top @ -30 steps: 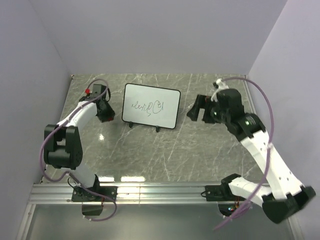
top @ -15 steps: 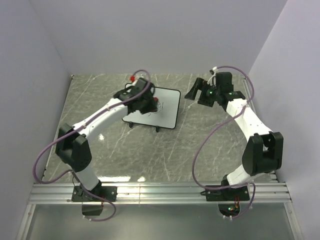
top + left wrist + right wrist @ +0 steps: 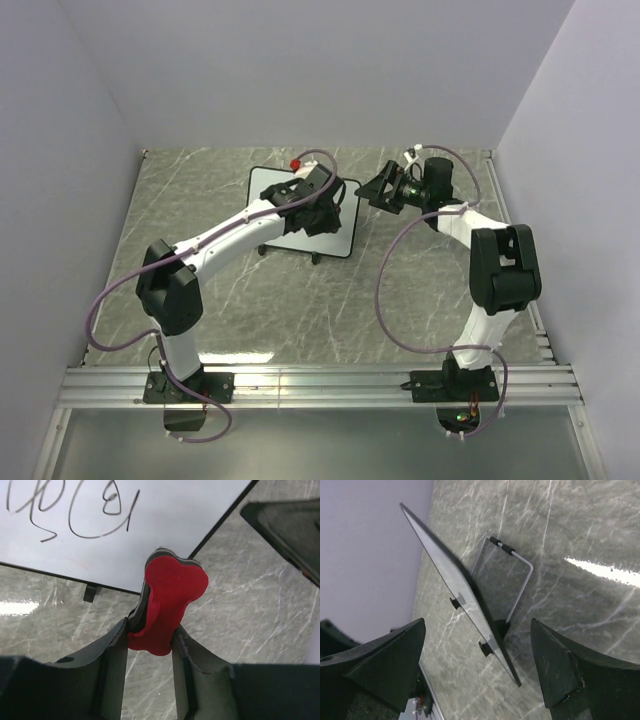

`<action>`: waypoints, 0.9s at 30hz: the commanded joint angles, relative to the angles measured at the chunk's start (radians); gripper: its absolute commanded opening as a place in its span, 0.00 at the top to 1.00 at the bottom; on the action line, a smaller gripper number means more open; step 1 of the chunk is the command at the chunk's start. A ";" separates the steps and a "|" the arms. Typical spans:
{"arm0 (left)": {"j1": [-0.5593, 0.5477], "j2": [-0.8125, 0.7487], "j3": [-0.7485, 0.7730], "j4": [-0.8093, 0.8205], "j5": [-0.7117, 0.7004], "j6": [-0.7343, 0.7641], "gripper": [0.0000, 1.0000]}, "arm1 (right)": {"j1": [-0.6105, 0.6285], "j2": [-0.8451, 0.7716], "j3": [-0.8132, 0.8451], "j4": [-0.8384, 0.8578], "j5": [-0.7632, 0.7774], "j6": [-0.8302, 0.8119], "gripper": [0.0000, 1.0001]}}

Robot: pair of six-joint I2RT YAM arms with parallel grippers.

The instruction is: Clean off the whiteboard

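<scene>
The whiteboard (image 3: 268,192) stands at the back middle of the marble table, partly hidden by my left arm. Its face with dark scribbles (image 3: 75,515) fills the top of the left wrist view. My left gripper (image 3: 325,215) is shut on a red eraser (image 3: 167,602) with a dark pad, held just off the board's lower right corner. My right gripper (image 3: 375,190) is open and empty, right of the board's right edge. The right wrist view shows the board edge-on (image 3: 465,610) with its wire stand (image 3: 517,587) behind it.
The marble table (image 3: 300,310) is walled by pale panels at the back and both sides. A metal rail (image 3: 320,385) carrying the arm bases runs along the near edge. Purple cables loop off both arms.
My left arm swung from the board's left side across its face to its lower right corner, carrying the eraser. My right arm moved back and left toward the board's right edge.
</scene>
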 commanded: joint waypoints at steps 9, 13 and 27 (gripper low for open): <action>-0.045 0.067 0.071 0.029 -0.047 -0.002 1.00 | 0.015 0.122 0.052 0.255 -0.055 0.108 0.13; -0.045 0.117 0.100 0.049 -0.050 0.019 1.00 | 0.022 0.159 0.063 0.292 -0.072 0.119 0.24; 0.000 0.170 0.053 0.238 -0.039 0.107 1.00 | 0.067 0.272 0.181 0.280 -0.129 0.122 0.66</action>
